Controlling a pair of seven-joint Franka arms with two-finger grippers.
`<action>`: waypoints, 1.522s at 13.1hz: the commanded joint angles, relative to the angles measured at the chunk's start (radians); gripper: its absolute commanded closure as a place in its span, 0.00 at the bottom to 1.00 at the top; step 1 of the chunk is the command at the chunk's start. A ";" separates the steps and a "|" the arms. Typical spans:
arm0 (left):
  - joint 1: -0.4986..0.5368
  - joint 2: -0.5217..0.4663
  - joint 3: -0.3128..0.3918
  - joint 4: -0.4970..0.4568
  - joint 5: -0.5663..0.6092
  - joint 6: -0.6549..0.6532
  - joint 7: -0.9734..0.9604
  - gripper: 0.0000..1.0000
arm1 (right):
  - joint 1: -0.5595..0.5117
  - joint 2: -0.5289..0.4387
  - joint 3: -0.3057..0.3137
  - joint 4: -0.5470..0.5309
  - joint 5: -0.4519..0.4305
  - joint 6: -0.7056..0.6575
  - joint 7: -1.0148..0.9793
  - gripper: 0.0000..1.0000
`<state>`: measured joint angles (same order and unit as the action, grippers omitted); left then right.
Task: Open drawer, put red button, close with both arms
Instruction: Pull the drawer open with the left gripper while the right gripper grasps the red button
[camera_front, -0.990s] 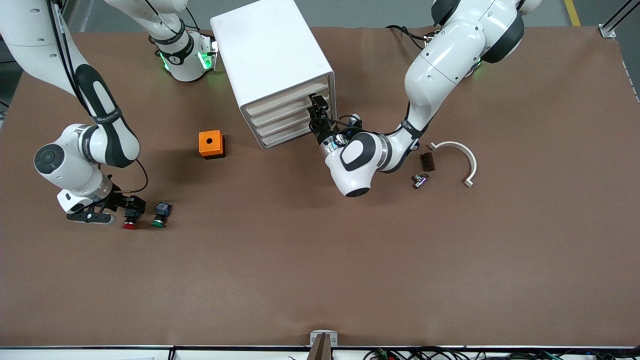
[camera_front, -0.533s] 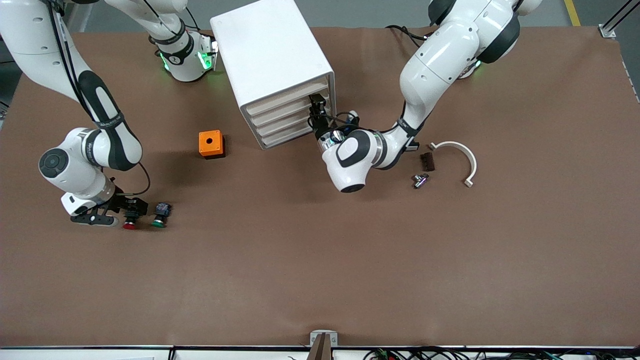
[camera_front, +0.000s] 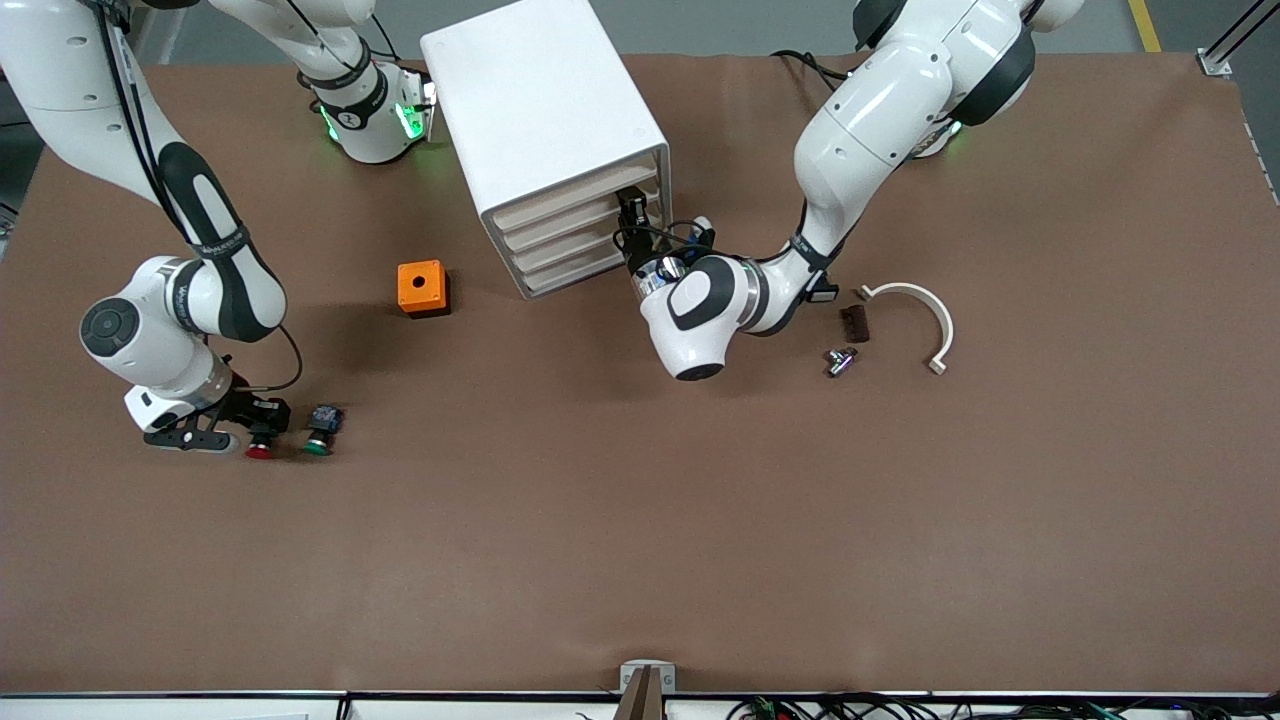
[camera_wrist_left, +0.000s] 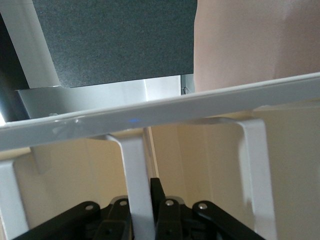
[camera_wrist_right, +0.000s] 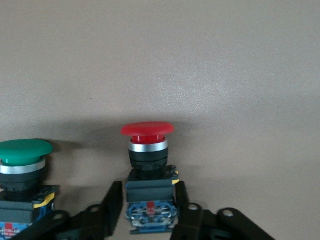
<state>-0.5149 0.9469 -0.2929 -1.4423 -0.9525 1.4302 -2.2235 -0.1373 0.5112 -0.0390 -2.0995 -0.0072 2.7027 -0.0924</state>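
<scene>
The red button (camera_front: 260, 447) lies on the table near the right arm's end, red cap toward the front camera. My right gripper (camera_front: 262, 428) is low over it, fingers on both sides of its blue-black body (camera_wrist_right: 149, 197); in the right wrist view the right gripper (camera_wrist_right: 149, 202) is still closing on the red button (camera_wrist_right: 147, 131). The white drawer cabinet (camera_front: 545, 110) stands at the table's back, its drawers pushed in. My left gripper (camera_front: 632, 212) is at an upper drawer's front (camera_front: 565, 208). In the left wrist view the left gripper (camera_wrist_left: 142, 202) is shut on a white handle bar (camera_wrist_left: 136, 170).
A green-capped twin button (camera_front: 317, 440) lies right beside the red one, also in the right wrist view (camera_wrist_right: 22, 152). An orange box (camera_front: 421, 287) sits between the buttons and the cabinet. Toward the left arm's end lie a white curved piece (camera_front: 925, 305), a dark block (camera_front: 853, 323) and a small metal part (camera_front: 840, 360).
The left gripper has closed on the drawer handle as the arm edged toward the cabinet. The right gripper's fingers have closed in on the red button's body.
</scene>
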 joint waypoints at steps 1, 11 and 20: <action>0.007 0.001 0.034 0.010 -0.022 -0.011 0.024 0.90 | -0.005 0.012 0.008 0.016 0.000 -0.003 -0.003 1.00; 0.134 0.001 0.063 0.023 -0.023 -0.002 0.025 0.85 | -0.002 -0.149 0.016 0.139 0.009 -0.366 0.040 1.00; 0.211 -0.004 0.066 0.042 -0.022 0.021 0.033 0.85 | 0.243 -0.345 0.024 0.326 0.093 -0.880 0.577 1.00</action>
<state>-0.3074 0.9462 -0.2418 -1.4026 -0.9663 1.4359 -2.2147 0.0585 0.2021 -0.0095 -1.7672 0.0451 1.8538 0.3906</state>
